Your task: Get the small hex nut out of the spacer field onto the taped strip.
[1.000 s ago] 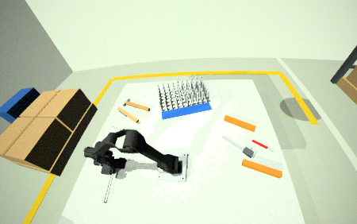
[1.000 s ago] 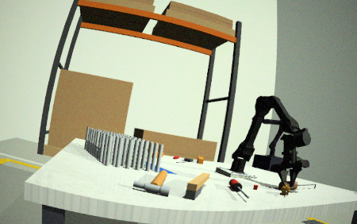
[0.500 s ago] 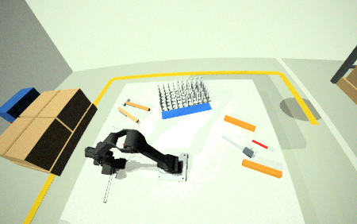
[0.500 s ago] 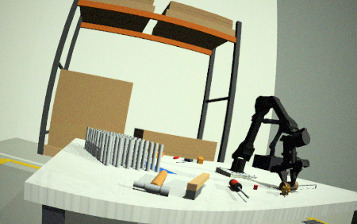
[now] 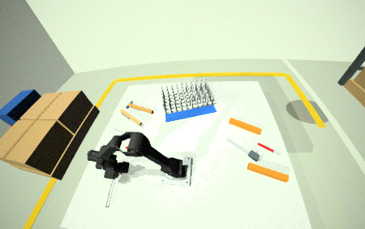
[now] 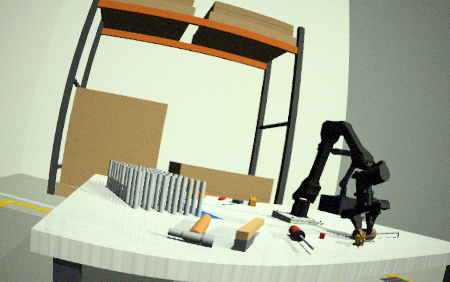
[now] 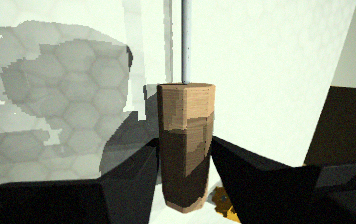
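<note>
My gripper [image 5: 112, 175] [image 6: 364, 231] [image 7: 184, 142] is shut on the wooden handle [image 6: 371, 233] [image 7: 186, 115] of a tool at the left front of the table. The tool's thin metal rod [image 5: 109, 195] [image 6: 387, 234] [image 7: 186, 45] points away from the spacers. The rod's shadow lies close beside it; whether the tool touches the table I cannot tell. The metal spacers [image 5: 186, 97] [image 6: 160, 191] stand upright at the back. The blue taped strip [image 5: 191, 114] [image 6: 207, 214] lies in front of them. The hex nut cannot be seen among the spacers.
A hammer [image 5: 141, 108] [image 6: 190, 235], a wooden block [image 5: 131, 117] [image 6: 249, 230], a screwdriver [image 6: 297, 232] and a red cube [image 6: 322, 235] lie on the left. A gold-coloured part [image 6: 359, 239] [image 7: 226, 204] lies beside the handle. Orange bars [image 5: 245, 126] [image 5: 268, 172] lie on the right.
</note>
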